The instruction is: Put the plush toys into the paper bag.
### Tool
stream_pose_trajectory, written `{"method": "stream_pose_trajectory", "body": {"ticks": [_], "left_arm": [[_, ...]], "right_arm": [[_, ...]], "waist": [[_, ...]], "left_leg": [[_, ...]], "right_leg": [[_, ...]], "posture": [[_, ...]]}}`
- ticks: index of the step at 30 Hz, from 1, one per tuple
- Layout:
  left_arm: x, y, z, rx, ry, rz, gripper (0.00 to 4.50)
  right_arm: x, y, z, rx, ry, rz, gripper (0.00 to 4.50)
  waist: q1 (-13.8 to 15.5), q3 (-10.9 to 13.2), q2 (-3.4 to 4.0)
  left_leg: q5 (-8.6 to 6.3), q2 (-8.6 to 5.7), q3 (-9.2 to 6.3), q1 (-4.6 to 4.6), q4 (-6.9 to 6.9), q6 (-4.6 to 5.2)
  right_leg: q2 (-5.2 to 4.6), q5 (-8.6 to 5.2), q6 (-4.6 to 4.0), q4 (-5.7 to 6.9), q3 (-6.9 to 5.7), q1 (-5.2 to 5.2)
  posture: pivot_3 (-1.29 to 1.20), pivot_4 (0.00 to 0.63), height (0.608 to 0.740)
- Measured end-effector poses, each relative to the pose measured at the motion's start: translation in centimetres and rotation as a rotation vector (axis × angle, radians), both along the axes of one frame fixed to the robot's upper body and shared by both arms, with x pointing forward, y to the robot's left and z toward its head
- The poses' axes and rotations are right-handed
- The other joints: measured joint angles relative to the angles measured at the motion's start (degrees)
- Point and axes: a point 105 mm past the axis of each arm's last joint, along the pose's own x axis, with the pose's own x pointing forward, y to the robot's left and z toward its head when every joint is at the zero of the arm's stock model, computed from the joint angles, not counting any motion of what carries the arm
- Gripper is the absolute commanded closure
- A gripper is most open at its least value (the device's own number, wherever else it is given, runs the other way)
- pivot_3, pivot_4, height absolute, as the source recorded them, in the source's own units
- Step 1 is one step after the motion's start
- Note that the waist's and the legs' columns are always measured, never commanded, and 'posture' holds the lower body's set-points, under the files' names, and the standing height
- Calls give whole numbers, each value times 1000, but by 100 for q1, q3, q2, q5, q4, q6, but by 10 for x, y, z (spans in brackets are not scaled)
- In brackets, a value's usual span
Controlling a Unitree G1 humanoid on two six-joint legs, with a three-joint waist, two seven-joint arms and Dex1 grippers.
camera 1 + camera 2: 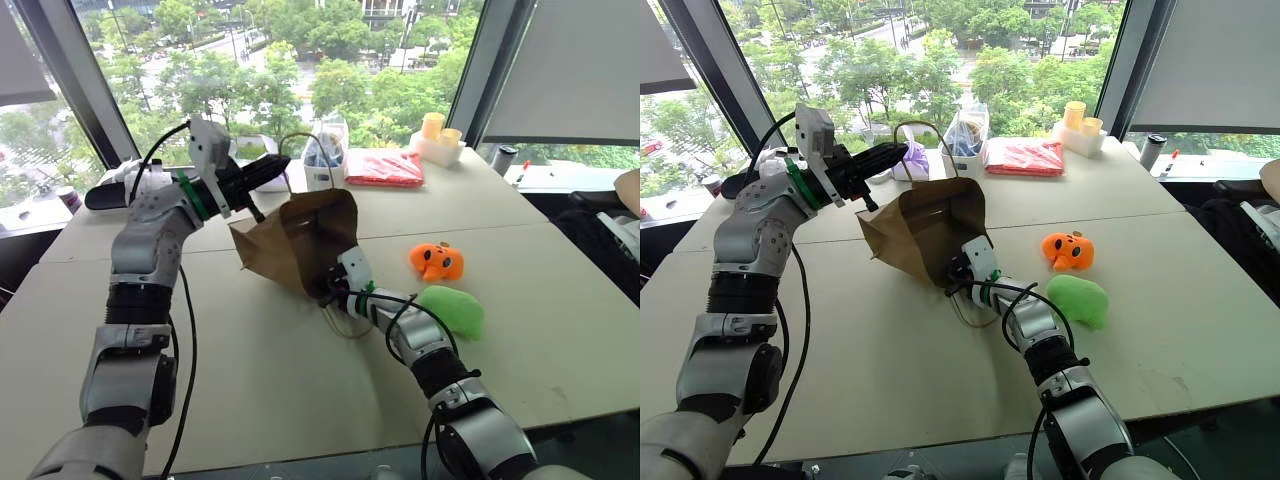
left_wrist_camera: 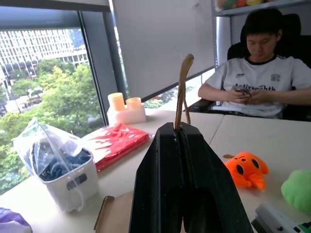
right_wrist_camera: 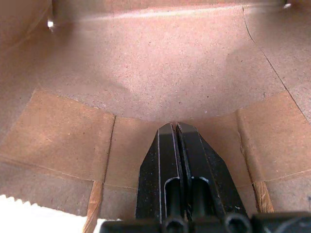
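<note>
The left pincer (image 2: 181, 127) is clamped on the handle (image 2: 182, 87) of the paper bag (image 1: 290, 240); the right pincer (image 3: 176, 127), closed and empty, sits inside. Orange toy (image 1: 437, 261) and green toy (image 1: 453, 308) lie at the bag's three o'clock on the desk (image 1: 250, 380).

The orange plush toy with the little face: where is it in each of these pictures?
Left eye view: orange plush toy on the table, right of the paper bag.
Right eye view: again right of the bag, beside the green plush toy.
Left wrist view: low at the right.
Right wrist view: not in it, bag interior.
Shared landmark: the red packet.

Matt creased kraft-paper bag (image 1: 300, 240); fuzzy plush toys (image 1: 452, 308)
</note>
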Motion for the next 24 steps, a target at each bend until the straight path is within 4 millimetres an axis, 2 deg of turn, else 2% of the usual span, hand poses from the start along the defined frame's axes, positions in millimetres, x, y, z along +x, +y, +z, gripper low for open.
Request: {"method": "stream_pose_trajectory", "body": {"ticks": [4, 9, 11, 15, 17, 22, 24], "left_arm": [[-1, 0, 13, -61, -22, 2, 4500], [3, -1, 15, -173, 10, 20, 4500], [-5, -8, 1, -130, 14, -13, 4500], [-13, -28, -49, -56, 116, -84, 4500], [-14, -31, -54, -48, 127, -86, 4500], [-19, -36, -54, -25, 94, -101, 4500], [-20, -37, -57, -20, 102, -106, 4500]], "right_arm": [[0, 0, -1, -9, -8, 1, 4468], [-3, -1, -1, -14, -19, -7, 4468], [-4, -5, -1, -10, -14, -18, 4468], [-10, -30, 7, -26, -21, -83, 4468], [-14, -47, 20, -23, -42, -127, 4468], [-41, -94, 75, -36, -148, -203, 4468], [-51, -111, 87, -51, -163, -244, 3926]], "waist": [[0, 0, 0], [4, 0, 0], [-4, -4, 5], [53, -3, 4], [63, -1, 2], [92, -2, 2], [98, -2, 2]], "left_leg": [[0, 0, 0, 0, 0, 0], [0, 0, 1, 0, 0, 0], [0, 0, 2, 1, -3, 0], [0, -3, -2, -14, 10, 0], [0, -5, -1, -17, 13, 0], [-2, -4, 3, -13, 6, 3], [-3, -3, 6, -12, 4, 6]], "right_leg": [[0, 0, 0, 0, 0, 0], [-1, 0, 0, 0, 1, 0], [-1, 0, 0, 2, 4, -1], [-3, 0, 0, 0, 4, -6], [-3, 0, 0, -1, 4, -8], [-3, 0, 0, -3, 4, -6], [-2, 0, 0, -6, 4, -6]], "posture": [[0, 150, 740], [0, 150, 740], [0, 150, 740], [0, 150, 740], [0, 150, 740], [0, 150, 740], [0, 150, 740]]}}
